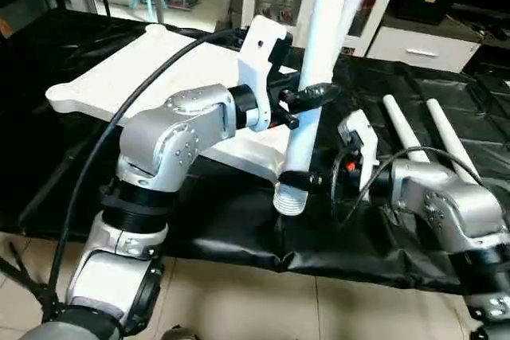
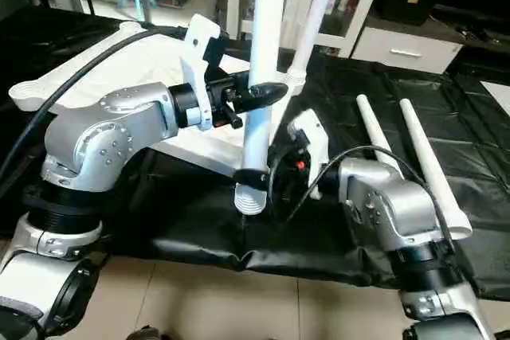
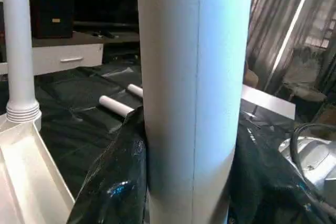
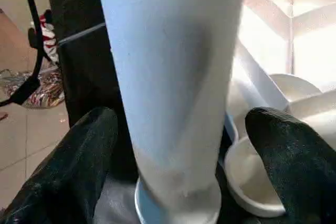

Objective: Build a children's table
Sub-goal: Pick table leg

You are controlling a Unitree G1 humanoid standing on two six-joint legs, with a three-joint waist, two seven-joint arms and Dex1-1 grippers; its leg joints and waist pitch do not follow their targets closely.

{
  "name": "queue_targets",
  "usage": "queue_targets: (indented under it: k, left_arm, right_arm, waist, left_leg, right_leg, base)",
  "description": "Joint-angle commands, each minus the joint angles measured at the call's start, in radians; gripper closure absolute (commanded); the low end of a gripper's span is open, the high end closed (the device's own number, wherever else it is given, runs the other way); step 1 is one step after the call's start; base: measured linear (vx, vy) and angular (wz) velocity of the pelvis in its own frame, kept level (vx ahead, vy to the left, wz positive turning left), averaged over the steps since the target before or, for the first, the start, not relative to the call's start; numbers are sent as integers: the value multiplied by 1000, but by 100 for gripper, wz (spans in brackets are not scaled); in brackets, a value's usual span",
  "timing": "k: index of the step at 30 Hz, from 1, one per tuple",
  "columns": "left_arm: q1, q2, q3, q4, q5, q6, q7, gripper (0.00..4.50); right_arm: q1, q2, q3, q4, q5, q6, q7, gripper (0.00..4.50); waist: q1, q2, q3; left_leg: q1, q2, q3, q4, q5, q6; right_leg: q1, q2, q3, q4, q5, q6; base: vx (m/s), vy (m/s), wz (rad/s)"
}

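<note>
The white tabletop lies underside up on the black sheet at back left. One leg stands screwed into its far corner socket. My left gripper is shut on a second leg and holds it upright, threaded end down, just off the tabletop's near corner. My right gripper is open, with a black finger on each side of that leg's lower end; the right wrist view shows the fingers standing a little apart from the tube.
Two more legs lie side by side on the black sheet at right. A black cable arcs over my left arm. White cabinets stand behind, and tiled floor lies in front of the table's edge.
</note>
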Motion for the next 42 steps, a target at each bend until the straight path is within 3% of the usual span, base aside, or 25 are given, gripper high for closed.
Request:
queue_targets:
  k: [1, 6, 7, 10, 27, 34, 35, 40, 42]
  left_arm:
    - [-8, -7, -10, -34, -12, 12, -9, 275]
    - [-9, -6, -6, -34, -17, 16, -18, 275]
    - [-9, -8, -2, -35, -19, 19, -18, 275]
    - [-11, -9, 1, -37, -22, 22, -20, 275]
    - [-17, -11, 8, -41, -36, 35, -26, 275]
    - [-28, -9, 9, -23, -27, 41, -16, 275]
    - [-29, 1, 0, -21, -12, 39, -12, 219]
    - [-23, 23, 1, -28, -24, 60, -33, 199]
    - [-25, 26, 4, -23, -23, 59, -35, 162]
  right_arm:
    - [-15, -2, 1, 10, -15, -17, 6, 27]
    - [-22, 6, 8, 17, -20, -26, 27, 27]
    - [-21, 5, 9, 19, -22, -29, 30, 54]
    - [-20, 5, 11, 23, -23, -33, 35, 64]
    - [-23, 11, 20, 43, -46, -49, 71, 229]
    - [-31, 14, 18, 56, -58, -61, 69, 261]
    - [-33, 15, 14, 56, -58, -63, 66, 262]
    - [-35, 9, -10, 45, -48, -58, 59, 262]
    - [-33, 10, -19, 43, -47, -61, 54, 263]
  waist:
    - [0, -5, -73]
    - [0, -3, -72]
    - [0, -3, -72]
    - [0, -3, -71]
    - [0, -3, -72]
    - [-1, -2, -71]
    - [0, 1, -72]
    - [-1, 7, -72]
    - [-2, 9, -73]
  left_leg:
    - [7, 21, -1, -61, -76, 8]
    - [8, 21, -1, -62, -93, 3]
    - [8, 21, -1, -61, -99, 1]
    - [8, 21, -2, -62, -101, -1]
    - [8, 21, -2, -61, -102, 2]
    - [7, 21, -3, -61, -107, -2]
    - [8, 20, -3, -61, -108, -2]
    - [9, 20, -4, -63, -114, -10]
    - [10, 21, -4, -63, -113, -11]
  right_leg:
    - [64, -58, 43, -60, -134, -174]
    - [63, -57, 42, -62, -149, -173]
    - [62, -57, 43, -62, -157, -170]
    - [62, -57, 43, -63, -166, -166]
    - [61, -57, 42, -63, -166, -167]
    - [61, -57, 42, -64, -176, -162]
    - [61, -57, 42, -64, -176, -162]
    - [62, -56, 42, -62, -162, -169]
    - [61, -55, 42, -60, -146, -175]
  base:
    - [0, 0, 0]
    - [0, 0, 0]
    - [0, 0, 0]
    - [0, 0, 0]
    - [0, 0, 0]
    - [0, 0, 0]
    - [0, 0, 0]
    - [0, 0, 0]
    - [0, 0, 0]
